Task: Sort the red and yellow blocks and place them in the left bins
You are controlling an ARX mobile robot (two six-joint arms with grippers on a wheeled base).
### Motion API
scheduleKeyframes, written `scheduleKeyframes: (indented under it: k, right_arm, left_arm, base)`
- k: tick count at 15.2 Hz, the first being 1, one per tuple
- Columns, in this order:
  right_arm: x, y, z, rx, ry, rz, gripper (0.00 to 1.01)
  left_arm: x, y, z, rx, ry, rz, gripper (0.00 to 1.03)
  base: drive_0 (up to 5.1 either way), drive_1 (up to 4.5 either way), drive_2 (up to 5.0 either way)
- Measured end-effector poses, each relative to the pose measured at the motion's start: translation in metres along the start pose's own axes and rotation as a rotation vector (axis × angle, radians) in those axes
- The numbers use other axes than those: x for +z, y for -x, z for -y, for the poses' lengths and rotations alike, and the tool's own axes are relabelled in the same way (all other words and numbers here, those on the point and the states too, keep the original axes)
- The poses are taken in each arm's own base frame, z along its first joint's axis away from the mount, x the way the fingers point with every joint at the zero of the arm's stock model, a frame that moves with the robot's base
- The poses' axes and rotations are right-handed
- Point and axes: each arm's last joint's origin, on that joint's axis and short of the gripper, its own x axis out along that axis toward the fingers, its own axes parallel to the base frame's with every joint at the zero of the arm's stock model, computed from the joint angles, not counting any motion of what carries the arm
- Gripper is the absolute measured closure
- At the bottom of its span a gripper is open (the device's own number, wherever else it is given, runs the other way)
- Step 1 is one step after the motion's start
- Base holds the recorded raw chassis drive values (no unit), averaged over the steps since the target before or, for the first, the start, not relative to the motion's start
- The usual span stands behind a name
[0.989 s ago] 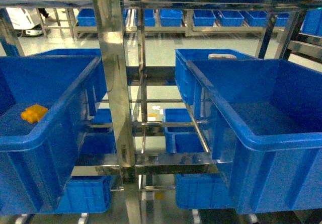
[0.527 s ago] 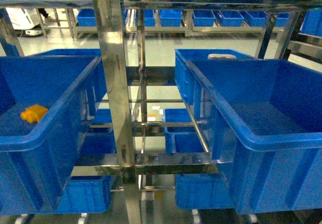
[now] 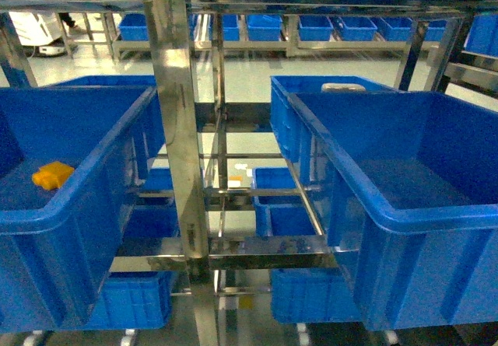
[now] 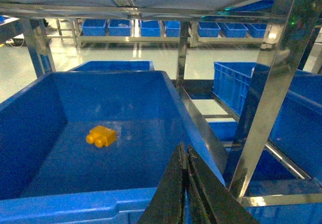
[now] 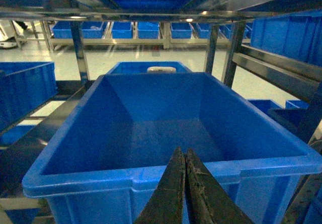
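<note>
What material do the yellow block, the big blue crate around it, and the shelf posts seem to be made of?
The yellow block looks like glossy moulded plastic: rounded studs, an even orange-yellow colour. The blue crate seems to be thick plastic with a semi-gloss finish: uniform colour, a soft sheen on the walls, a rolled rim. The shelf post looks like polished metal, probably stainless steel: it mirrors the blue around it.

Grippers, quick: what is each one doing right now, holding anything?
Left gripper: closed, holding nothing, in front of the near rim of the left bin.
Right gripper: closed, empty, in front of the right bin.
</note>
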Motion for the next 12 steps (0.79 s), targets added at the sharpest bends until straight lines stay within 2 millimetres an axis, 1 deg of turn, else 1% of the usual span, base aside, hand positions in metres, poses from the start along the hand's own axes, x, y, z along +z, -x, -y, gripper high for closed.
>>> scheduleKeyframes:
  k: [1,2,3,6,12]
  right_arm:
    - [0.004,0.004,0.000,0.000,0.000,0.022,0.99]
    - [0.004,0.009,0.000,0.000,0.000,0.018,0.99]
    - [0.001,0.014,0.000,0.000,0.000,0.002,0.99]
    - [0.005,0.024,0.000,0.000,0.000,0.023,0.99]
    - [0.009,0.041,0.000,0.000,0.000,0.034,0.99]
  left_arm:
    - [-0.002,0.004,0.000,0.000,0.000,0.017,1.01]
    - [-0.007,0.006,0.000,0.000,0.000,0.016,1.01]
    - [-0.008,0.008,0.000,0.000,0.000,0.005,1.01]
    - [-0.004,0.017,0.000,0.000,0.000,0.029,1.01]
    - [-0.003,0.029,0.000,0.000,0.000,0.029,1.01]
  base:
    - [0.0,0.00,0.0]
    - [0.0,0.00,0.0]
    - [0.0,0.00,0.0]
    - [0.0,0.00,0.0]
    - [0.0,0.00,0.0]
